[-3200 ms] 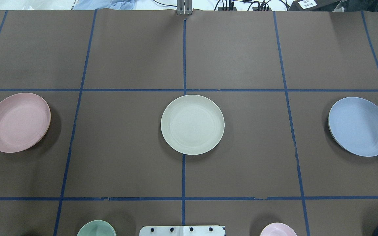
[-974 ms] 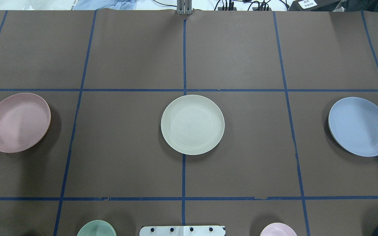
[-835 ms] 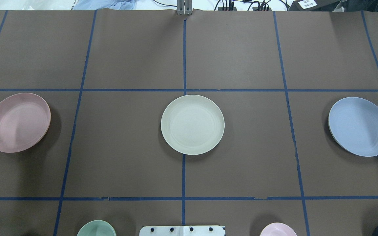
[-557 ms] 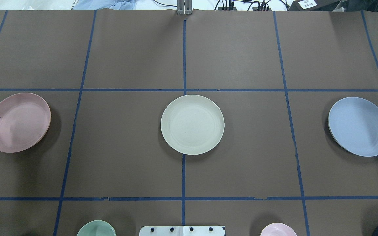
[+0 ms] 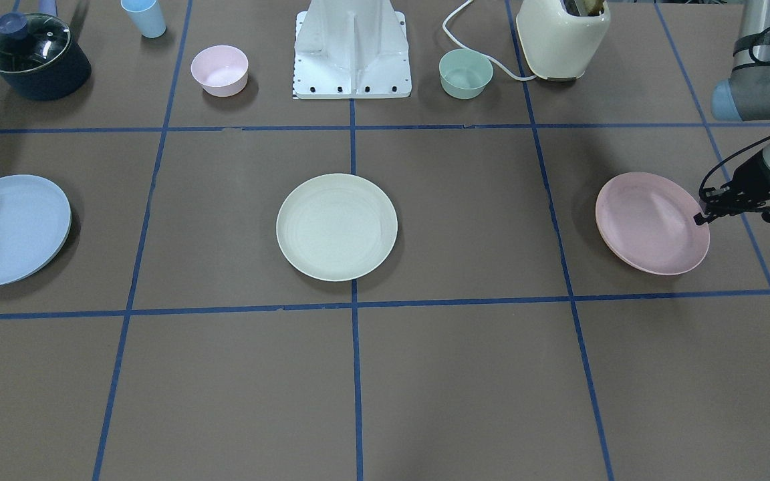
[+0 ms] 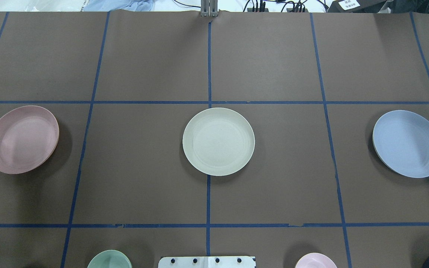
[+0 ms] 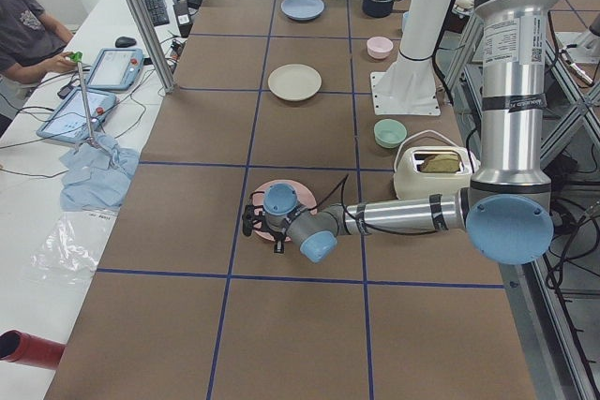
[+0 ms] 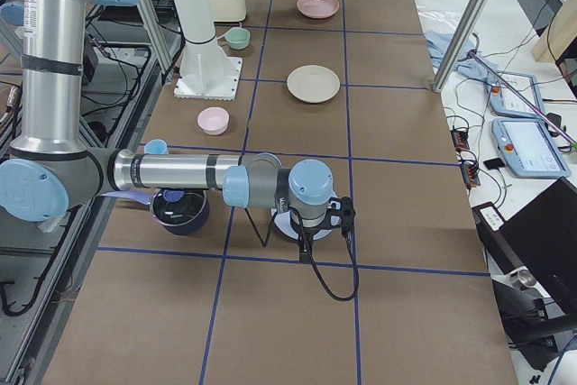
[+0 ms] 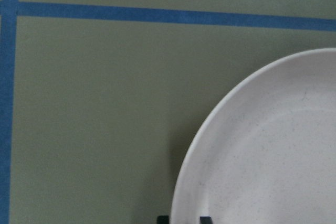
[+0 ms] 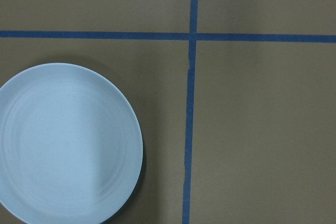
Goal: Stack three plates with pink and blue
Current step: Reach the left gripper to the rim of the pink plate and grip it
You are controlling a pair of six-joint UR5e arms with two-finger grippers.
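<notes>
Change: left gripper point(image 5: 698, 218), absent from the overhead view three seconds back, now down at the outer rim of the pink plate point(image 6: 22, 139). Plate itself shifted a touch away from the left edge of the table point(image 6: 274, 56) within the last half second.
Meaning: judged as the opening of the first pick, with rim contact made and a nudge as the by-product. Nothing lifted or stacked yet, all three still apart on the surface.
Left pincer: fingertips point(image 9: 163, 219) a narrow gap apart, the pink rim running between them in the wrist view. Straddling or already biting, cannot tell.
Right pincer: right gripper point(image 8: 305, 233) hanging low over the blue plate point(image 6: 409, 143), seen clearly only from the right-end camera. Fingers wide apart.
Pink plate: close to the left edge, about midway between the near and far edges.
Blue plate: close to the right edge, at the same depth, untouched as far as can be seen.
Cream plate point(image 6: 218, 141): at the table's centre, well apart from both others. Likely base of the stack, as a guess.
Hidden: left gripper cut off by the overhead frame's border, only a black tip and cable showing. Finger bodies out of the left wrist view, just two dark tips at its bottom. No fingers at all in the right wrist view. Blue plate mostly covered by the near wrist from the right end. Whether the pink rim is raised off the surface, too fine to judge.
</notes>
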